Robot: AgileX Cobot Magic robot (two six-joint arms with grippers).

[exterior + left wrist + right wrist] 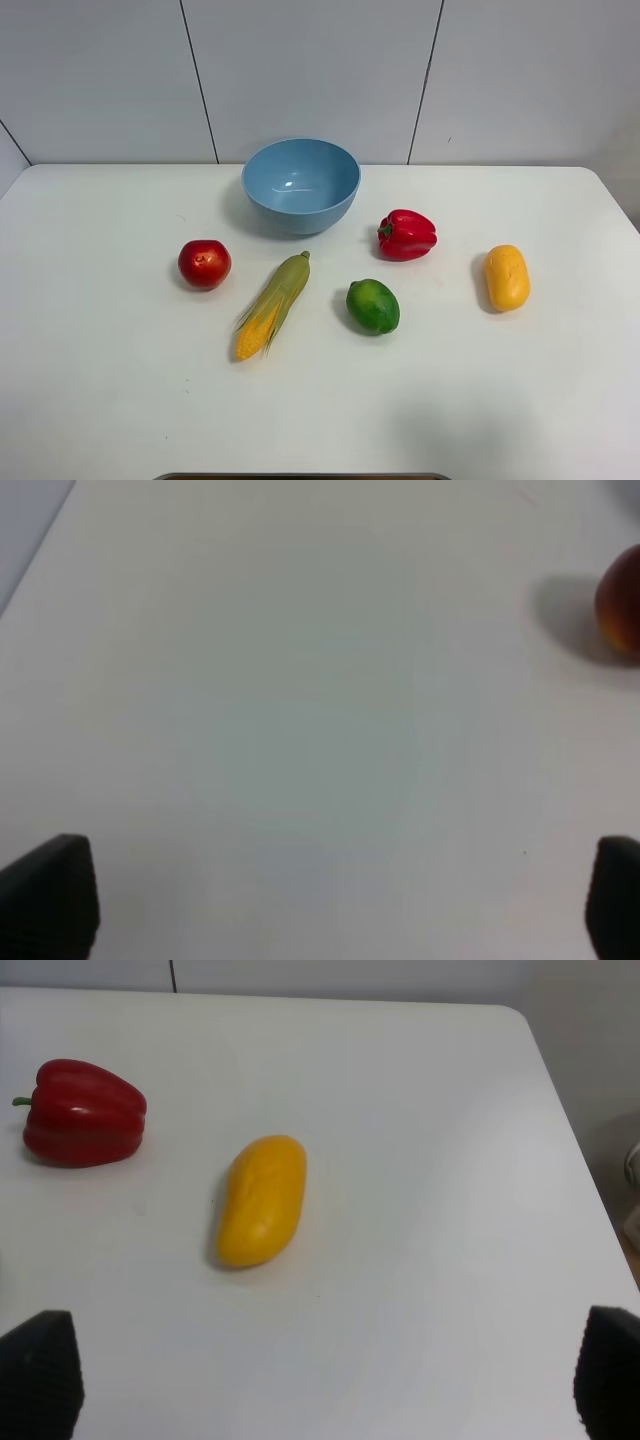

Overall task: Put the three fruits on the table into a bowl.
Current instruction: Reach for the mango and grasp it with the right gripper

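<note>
The light-blue bowl (301, 183) stands empty at the back middle of the white table (100, 380). The red apple (204, 263) lies left of the bowl's front; its edge shows in the left wrist view (622, 602). The green lime-like fruit (372, 306) lies in front of the bowl. The orange-yellow fruit (507, 277) lies at the right and shows in the right wrist view (261, 1199). Neither arm shows in the exterior view. The left gripper (330, 905) is open over bare table. The right gripper (325, 1385) is open, short of the orange-yellow fruit.
A corn cob in green husk (273, 305) lies between the apple and the lime-like fruit. A red bell pepper (406, 234) sits right of the bowl and shows in the right wrist view (84, 1112). The table's right edge (570, 1130) is near the orange-yellow fruit.
</note>
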